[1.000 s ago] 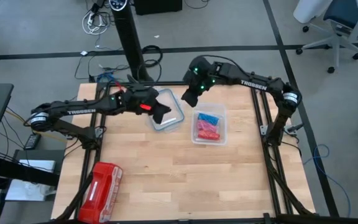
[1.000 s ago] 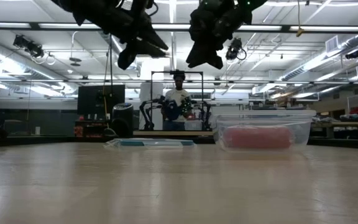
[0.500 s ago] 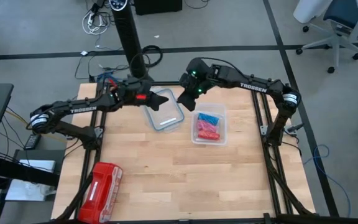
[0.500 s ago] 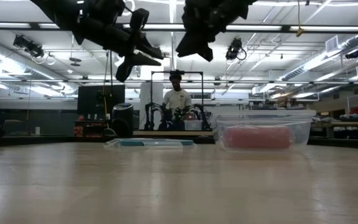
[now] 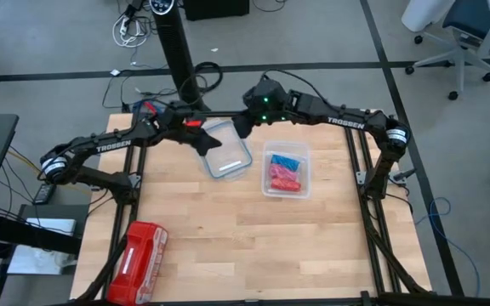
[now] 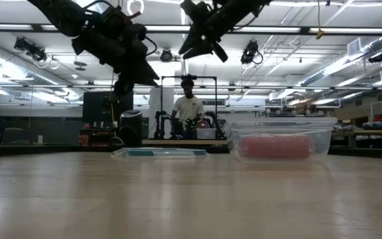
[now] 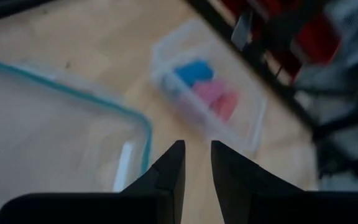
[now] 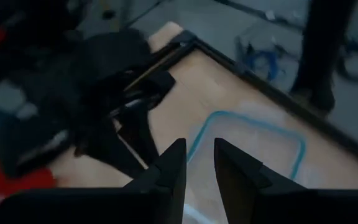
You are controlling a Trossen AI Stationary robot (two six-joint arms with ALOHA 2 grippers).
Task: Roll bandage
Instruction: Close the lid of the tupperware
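Note:
The blue bandage [image 5: 284, 161] lies rolled at the far end of a clear plastic container [image 5: 302, 158], next to pink-red rolls [image 5: 284, 178]. The left wrist view shows the bandage [image 7: 194, 71] there too. My left gripper [image 5: 208, 142] hangs in the air over the far left corner of a clear lid with a teal rim [image 5: 228, 155]. Its fingers [image 7: 196, 167] stand a narrow gap apart with nothing between them. My right gripper [image 5: 240, 127] hovers just beyond the lid's far edge, slanting down toward the left arm. Its fingers [image 8: 199, 163] are also slightly apart and hold nothing.
The lid [image 6: 159, 153] lies flat on the wooden table, left of the container [image 6: 278, 138]. A red plastic-wrapped pack [image 5: 140, 252] lies at the near left corner. A dark post [image 5: 177, 51] rises behind the far edge. A person [image 6: 188, 109] stands in the room beyond.
My left gripper has swung from over the lid toward the table's far left and sunk a little. My right gripper has moved left along the far edge and tipped up from pointing steeply down to a shallow slant. Neither has taken hold of anything.

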